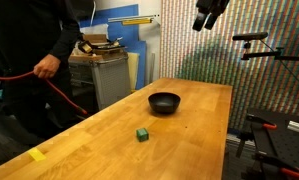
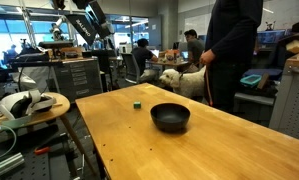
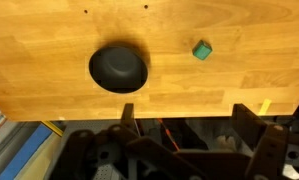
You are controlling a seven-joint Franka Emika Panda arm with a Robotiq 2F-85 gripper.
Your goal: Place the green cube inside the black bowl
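Cluttered workshop, with a pale wooden table (image 1: 194, 110) across the middle. On its top, apart and not touching, the green cube (image 1: 142, 132) and the black bowl (image 1: 164, 101), the bowl empty. High overhead in an exterior view, the gripper (image 1: 207, 18); in the wrist view, spread wide with nothing held, hanging just off the table's edge. From there, cube (image 3: 201, 49) ahead and slightly right of the midline, bowl (image 3: 118, 68) ahead and left (no long axis on a cube to square up to). Likely next: a long reach forward and down, nudged right, onto the cube.
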